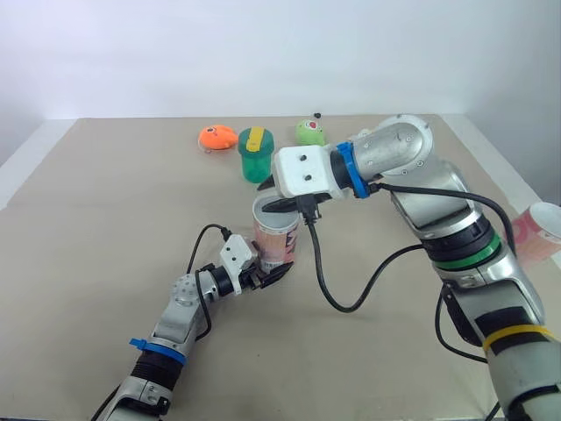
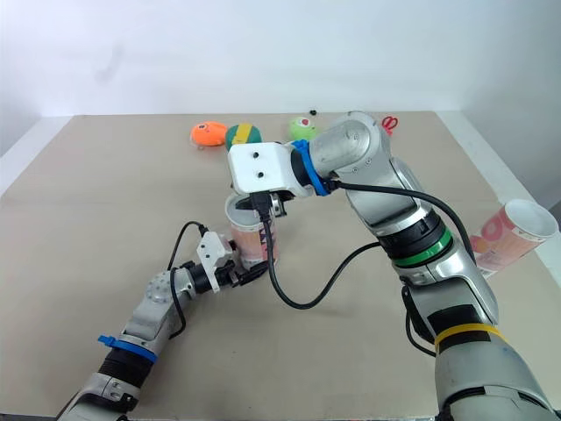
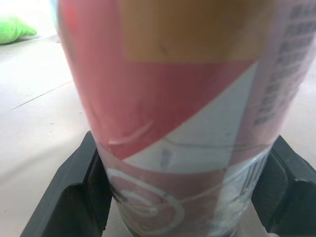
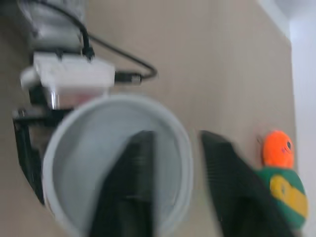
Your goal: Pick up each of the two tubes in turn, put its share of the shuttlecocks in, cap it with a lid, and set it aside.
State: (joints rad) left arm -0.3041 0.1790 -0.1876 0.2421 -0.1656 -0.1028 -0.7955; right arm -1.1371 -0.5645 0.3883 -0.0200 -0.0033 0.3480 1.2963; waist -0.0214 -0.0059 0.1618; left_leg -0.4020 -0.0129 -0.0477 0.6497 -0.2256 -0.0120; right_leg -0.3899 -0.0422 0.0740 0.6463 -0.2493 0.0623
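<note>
Although the broad beige bench carries clutter toward its far edge, your work is near its middle. The red-and-white cardboard tube stands upright there with its mouth open. A second pink-and-white cardboard tube stands upright at the right edge, uncapped.

Your left claw is clamped on the middle tube low at its base, one finger on each side. Your right claw hangs over the mouth with its fingers apart. One finger is inside the rim, the other outside, and nothing shows between them but the wall. I cannot tell whether any shuttlecocks sit inside.

This looks like the loading step. Hold the base firm and vertical. When you withdraw the right claw, lift it straight up so the inner finger does not hook the rim and tip the tube against such a low grip.

Along the far edge sit a green plastic cup with a yellow stripe, an orange plush toy, a round green toy and red scissors.
</note>
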